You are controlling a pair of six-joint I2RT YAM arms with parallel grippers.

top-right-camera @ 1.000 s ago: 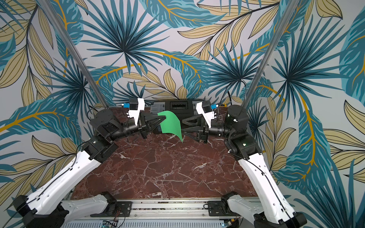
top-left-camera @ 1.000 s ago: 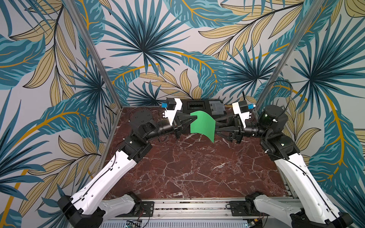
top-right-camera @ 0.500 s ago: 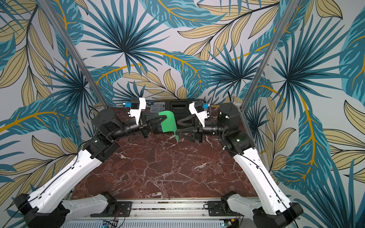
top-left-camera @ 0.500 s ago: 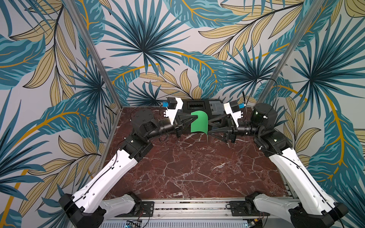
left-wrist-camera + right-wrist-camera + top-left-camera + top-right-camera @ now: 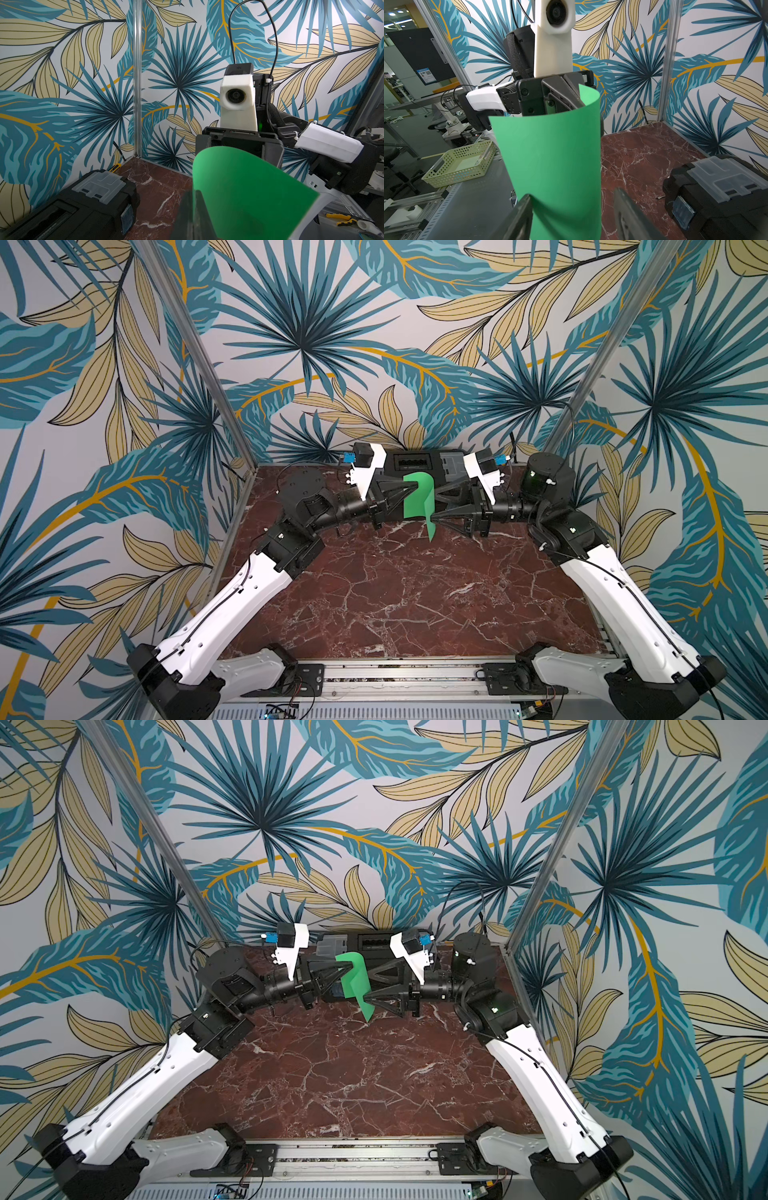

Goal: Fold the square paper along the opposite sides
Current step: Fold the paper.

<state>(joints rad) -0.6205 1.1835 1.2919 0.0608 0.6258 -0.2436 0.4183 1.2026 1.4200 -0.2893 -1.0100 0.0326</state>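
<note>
Above table (image 5: 395, 593), left end effector (image 5: 416, 487) pinching square paper (image 5: 415, 506); right end effector (image 5: 435, 503) parted around it

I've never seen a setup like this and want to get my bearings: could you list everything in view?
paper: one, green, curled in the air between the grippers
toolbox: one, black, at the table's far edge
table: one, dark red marble, under the arms
walls: three, teal and tan leaves, around the table
basket: one, pale yellow, outside the cell
left gripper: one, black, shut on the paper
right gripper: one, black, open around the paper
</note>
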